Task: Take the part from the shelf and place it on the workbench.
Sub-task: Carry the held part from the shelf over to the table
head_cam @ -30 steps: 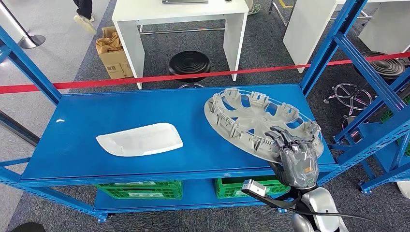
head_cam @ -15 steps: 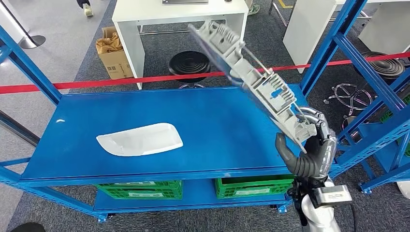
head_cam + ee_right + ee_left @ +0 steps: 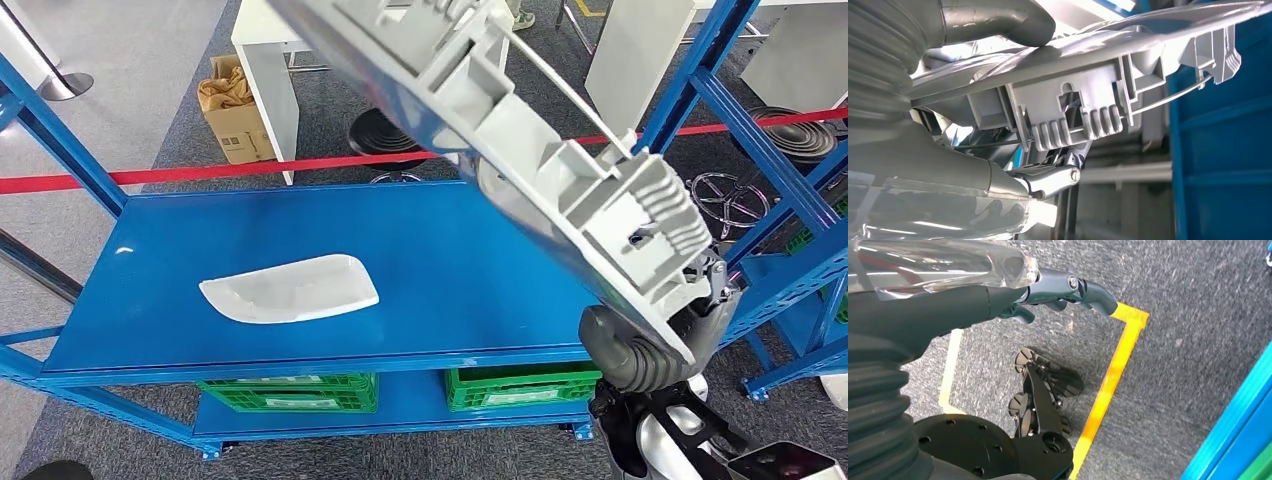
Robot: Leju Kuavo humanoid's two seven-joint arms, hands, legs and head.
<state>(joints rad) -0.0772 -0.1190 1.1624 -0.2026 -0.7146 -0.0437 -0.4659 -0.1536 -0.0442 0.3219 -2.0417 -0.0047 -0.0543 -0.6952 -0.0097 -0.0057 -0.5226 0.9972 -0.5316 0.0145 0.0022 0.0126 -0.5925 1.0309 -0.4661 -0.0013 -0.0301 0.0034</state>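
The grey wheel cover (image 3: 520,130) is off the shelf and in the air, tilted steeply. Its ribbed inner face is turned toward the head camera, and its long line runs from about eleven o'clock in the head view down to five o'clock. There the right hand (image 3: 650,345) clamps its lower rim. In the right wrist view the thumb (image 3: 998,20) lies over one face of the cover (image 3: 1088,75) and a finger (image 3: 1048,180) hooks under the clipped rim, so the hand is closed firmly on the part. The part extends up and away from the hand toward eleven o'clock, with nearly all of it beyond the grip. I judge it will tend to swing or lever against the fingers as the arm moves, and the far edge needs room past the blue upright (image 3: 690,90) at one o'clock.

The left hand (image 3: 1048,290) hangs over grey carpet (image 3: 1178,310) and yellow floor tape (image 3: 1108,385), its fingers extended and holding nothing.

On the blue shelf (image 3: 180,240) a white moulded panel (image 3: 290,288) lies flat at about nine o'clock from the right hand, well apart from it. Green crates (image 3: 290,392) sit on the level below. The workbench cannot be identified with confidence; a white table (image 3: 265,40) stands beyond the red barrier tape (image 3: 250,168).
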